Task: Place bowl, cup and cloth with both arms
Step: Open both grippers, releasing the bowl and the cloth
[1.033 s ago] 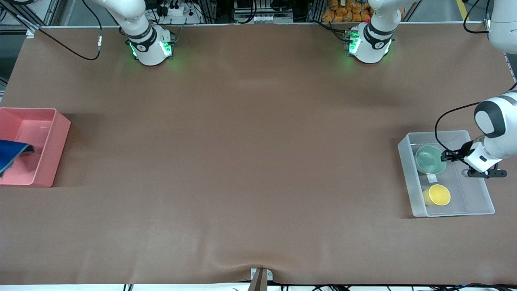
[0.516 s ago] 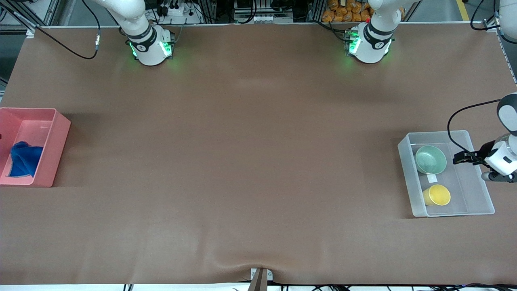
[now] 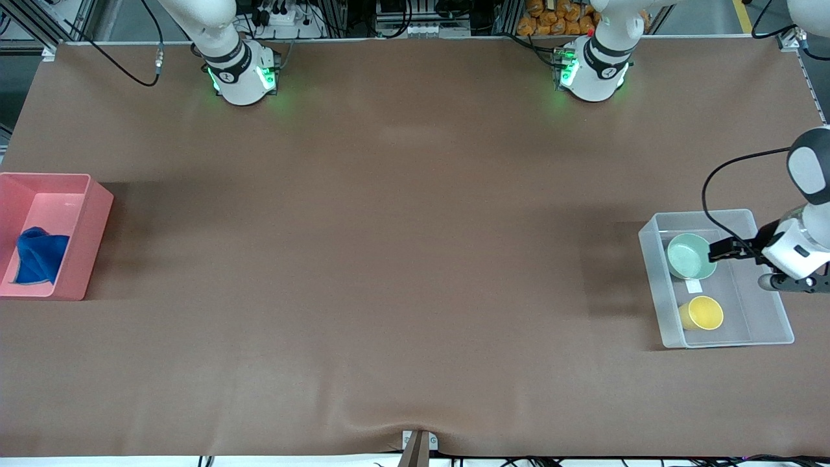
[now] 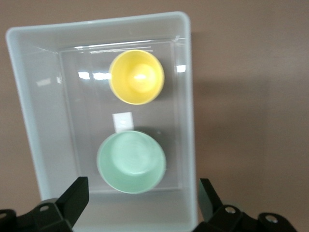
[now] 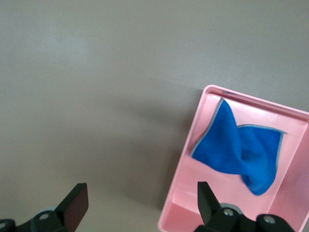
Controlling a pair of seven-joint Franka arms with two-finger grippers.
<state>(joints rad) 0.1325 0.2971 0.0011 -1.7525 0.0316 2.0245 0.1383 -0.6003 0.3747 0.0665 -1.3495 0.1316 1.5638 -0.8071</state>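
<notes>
The mint-green bowl point(image 3: 688, 255) and the yellow cup point(image 3: 703, 312) sit in a clear plastic bin point(image 3: 771, 324) at the left arm's end of the table, the cup nearer the front camera. My left gripper point(image 3: 717, 250) hangs open and empty over the bin beside the bowl. In the left wrist view, the bowl point(image 4: 131, 162) and cup point(image 4: 137, 77) lie below the open left gripper point(image 4: 141, 205). The blue cloth point(image 3: 37, 255) lies crumpled in a pink bin point(image 3: 91, 220). My right gripper point(image 5: 141, 203) is open and empty above the table beside the pink bin point(image 5: 178, 193), with the cloth point(image 5: 239, 147) below.
A small white label point(image 3: 693, 285) lies on the clear bin's floor between bowl and cup. The two arm bases point(image 3: 241, 74) point(image 3: 591, 71) stand along the table's edge farthest from the front camera. The right gripper is out of the front view.
The cloth was let go and now lies in the pink bin. The left gripper opened wider and rose higher over the clear bin.
</notes>
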